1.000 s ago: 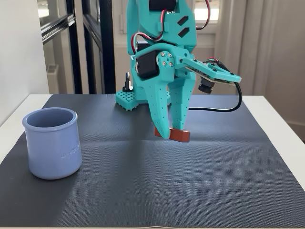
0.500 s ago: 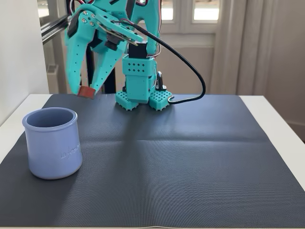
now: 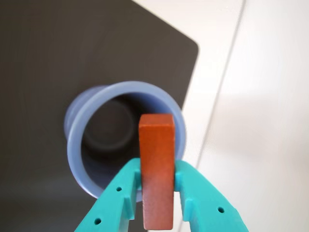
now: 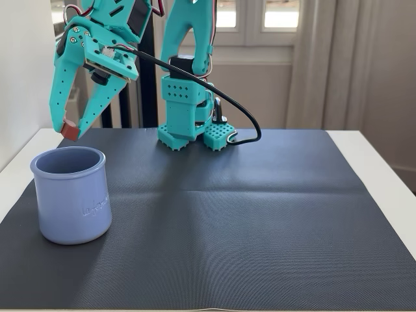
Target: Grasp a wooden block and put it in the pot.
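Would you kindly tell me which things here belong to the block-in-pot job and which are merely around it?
Part of the job:
- wooden block, clamped in the tool
- pot, empty inside, standing on the mat below the block

Merely around:
- dark mat covering the white table
- black cable looping off the arm
- windows behind

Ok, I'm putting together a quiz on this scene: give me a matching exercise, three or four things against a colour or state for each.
Things:
1. wooden block
2. pot
3. gripper
4. mat

Descriptions:
a. periwinkle blue, standing upright and empty
b. teal, shut on something, raised above the table
c. red-brown, held in the air
d. dark grey, lying flat on the white table

Pairs: 1-c, 2-a, 3-b, 4-d
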You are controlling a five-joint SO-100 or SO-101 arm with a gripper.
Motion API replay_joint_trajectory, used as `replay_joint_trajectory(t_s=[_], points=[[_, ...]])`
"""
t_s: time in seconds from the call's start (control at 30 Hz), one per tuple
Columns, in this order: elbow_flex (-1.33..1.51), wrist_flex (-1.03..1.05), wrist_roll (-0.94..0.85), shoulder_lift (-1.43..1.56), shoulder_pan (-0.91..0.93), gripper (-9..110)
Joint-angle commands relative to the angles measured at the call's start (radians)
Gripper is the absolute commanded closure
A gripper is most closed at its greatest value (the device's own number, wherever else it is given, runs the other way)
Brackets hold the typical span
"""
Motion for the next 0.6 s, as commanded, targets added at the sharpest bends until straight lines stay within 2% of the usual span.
replay_joint_trajectory(t_s=[0.0, 0.2, 0.37, 0.47, 0.57], points=[[-0.005, 0.0, -0.005, 0.04, 0.006, 101], [-0.005, -0.005, -0.006, 0.038, 0.002, 101], [-0.005, -0.006, -0.041, 0.038, -0.005, 91], [-0.005, -0.005, -0.04, 0.038, -0.005, 91], [-0.006, -0.009, -0.041, 0.04, -0.006, 101]])
